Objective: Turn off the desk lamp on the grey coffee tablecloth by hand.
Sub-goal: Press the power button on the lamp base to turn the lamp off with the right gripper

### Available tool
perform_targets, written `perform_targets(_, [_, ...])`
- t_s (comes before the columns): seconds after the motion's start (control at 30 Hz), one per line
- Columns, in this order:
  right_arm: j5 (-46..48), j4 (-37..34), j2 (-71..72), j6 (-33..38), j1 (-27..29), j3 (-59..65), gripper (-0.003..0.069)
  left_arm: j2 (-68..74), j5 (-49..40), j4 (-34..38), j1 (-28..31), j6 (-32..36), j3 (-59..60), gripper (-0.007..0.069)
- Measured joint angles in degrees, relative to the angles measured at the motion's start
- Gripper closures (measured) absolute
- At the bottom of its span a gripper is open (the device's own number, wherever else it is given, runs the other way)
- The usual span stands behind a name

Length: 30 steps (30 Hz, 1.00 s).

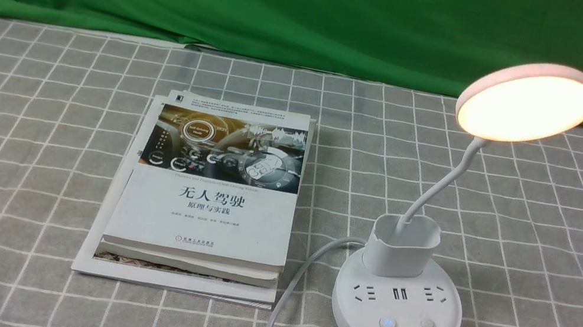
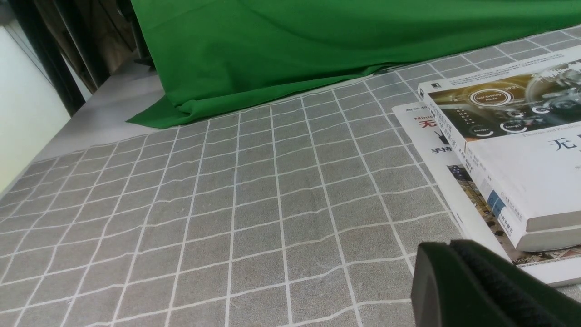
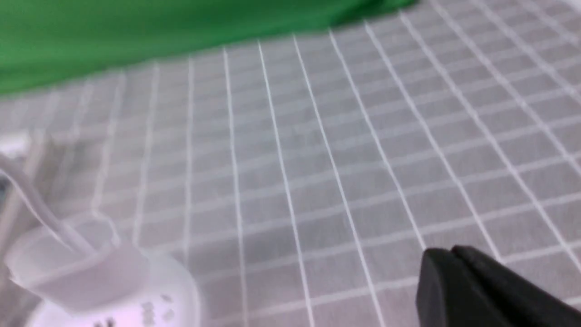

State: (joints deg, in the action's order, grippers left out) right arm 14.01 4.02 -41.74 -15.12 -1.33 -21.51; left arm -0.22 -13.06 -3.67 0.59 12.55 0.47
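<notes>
The white desk lamp (image 1: 395,311) stands on the grey coffee tablecloth (image 1: 553,245) at the front right, and its round head (image 1: 527,103) glows warm. Two buttons (image 1: 387,323) sit on the front of its base, and the left one shows a faint blue light. In the blurred right wrist view the lamp's base and cup (image 3: 91,272) lie off to one side of my right gripper (image 3: 451,251), which is shut, empty and apart from the lamp. My left gripper (image 2: 449,245) is also shut and empty, hovering over the cloth beside the books. Neither hand touches the lamp.
A stack of books (image 1: 207,197) lies on the cloth left of the lamp, also seen as books (image 2: 513,150) in the left wrist view. The lamp's white cord (image 1: 294,284) runs toward the front edge. A green backdrop cloth (image 1: 296,2) hangs along the back.
</notes>
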Motion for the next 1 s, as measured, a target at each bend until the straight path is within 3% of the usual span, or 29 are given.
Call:
perform_targets(0.2, [-0.50,-9.93,-7.54,-0.78,-2.48,-0.20,0.0617,0.00,0.00,0.00,0.00,0.00,0.00,0.0624])
perform_targets(0.33, [5.34,-16.49,-14.83,13.95,-11.58,-1.27,0.0614,0.00,0.00,0.00,0.00,0.00,0.00,0.0624])
perform_targets(0.43, [11.22,-17.45,-19.96,19.26,-16.36,-4.03,0.0609,0.00,0.00,0.00,0.00,0.00,0.00,0.0624])
perform_targets(0.7, [15.65,-15.78,-36.68,22.05,-27.42,-14.73,0.0610,0.00,0.00,0.00,0.00,0.00,0.00,0.0624])
perform_targets(1.0, [14.89,-4.02,-44.03,14.24,-29.78,-24.66,0.0613,0.00,0.00,0.00,0.00,0.00,0.00,0.0624])
